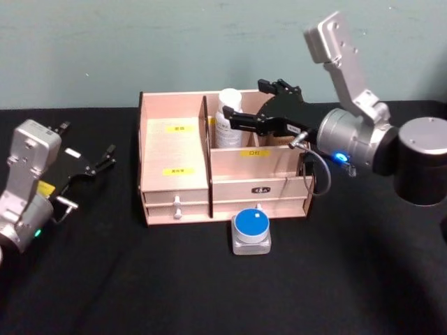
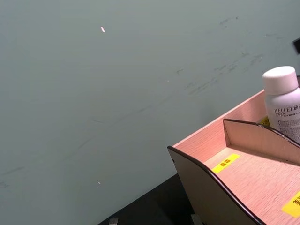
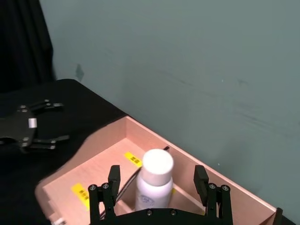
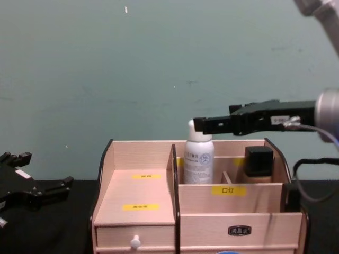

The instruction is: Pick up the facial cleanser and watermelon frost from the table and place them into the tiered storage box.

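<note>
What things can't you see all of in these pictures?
- White bottle: head view, lower half behind the tiered storage box wall, right gripper crossing it.
- Blue-lidded jar: chest view, cut off by the bottom edge.
- Yellow labels: writing too small to read.
- Left gripper, parked at the left: chest view, partly cut off by the left edge.
- Left wrist view: the bottle's side runs off the edge.

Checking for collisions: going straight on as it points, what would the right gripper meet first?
Probably the white round-capped plastic bottle, standing between the right gripper's open fingers in the light wooden storage box; depth unclear.
</note>
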Controlling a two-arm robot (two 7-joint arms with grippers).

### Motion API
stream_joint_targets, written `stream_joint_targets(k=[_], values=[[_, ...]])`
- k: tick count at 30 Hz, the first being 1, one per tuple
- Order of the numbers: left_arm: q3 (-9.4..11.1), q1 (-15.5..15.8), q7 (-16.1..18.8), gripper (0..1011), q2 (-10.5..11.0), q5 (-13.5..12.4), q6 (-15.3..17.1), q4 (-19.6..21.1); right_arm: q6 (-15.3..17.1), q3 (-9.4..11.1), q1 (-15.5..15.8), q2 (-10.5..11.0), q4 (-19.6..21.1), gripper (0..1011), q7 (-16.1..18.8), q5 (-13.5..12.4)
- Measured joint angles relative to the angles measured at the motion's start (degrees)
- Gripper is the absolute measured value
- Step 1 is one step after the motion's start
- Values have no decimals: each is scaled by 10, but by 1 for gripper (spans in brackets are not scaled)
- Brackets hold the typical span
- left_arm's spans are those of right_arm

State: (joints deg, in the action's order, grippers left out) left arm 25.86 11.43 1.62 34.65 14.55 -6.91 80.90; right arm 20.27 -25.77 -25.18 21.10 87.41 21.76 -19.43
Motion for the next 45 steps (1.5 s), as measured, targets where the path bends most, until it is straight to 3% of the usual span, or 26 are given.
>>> stream_joint_targets(k=[7,13,14,17,24,32,45], values=[[0,0,0,1001,0,0,0,0,50,19,56,52,112,1002,9,-29],[0,0,0,1001,0,0,0,0,84,51,145,109,218,1002,-4,-63],[0,0,0,1001,0,0,0,0,84,51,145,109,218,1002,-4,-63],[0,0,0,1001,0,0,0,0,89,66,196,135,264,1003,-17,-76],[0,0,0,1001,0,0,0,0,85,82,278,166,318,1002,-42,-87],[0,0,0,1001,0,0,0,0,81,80,333,172,322,1002,-69,-80],[0,0,0,1001,0,0,0,0,99,40,318,135,258,1003,-81,-32]])
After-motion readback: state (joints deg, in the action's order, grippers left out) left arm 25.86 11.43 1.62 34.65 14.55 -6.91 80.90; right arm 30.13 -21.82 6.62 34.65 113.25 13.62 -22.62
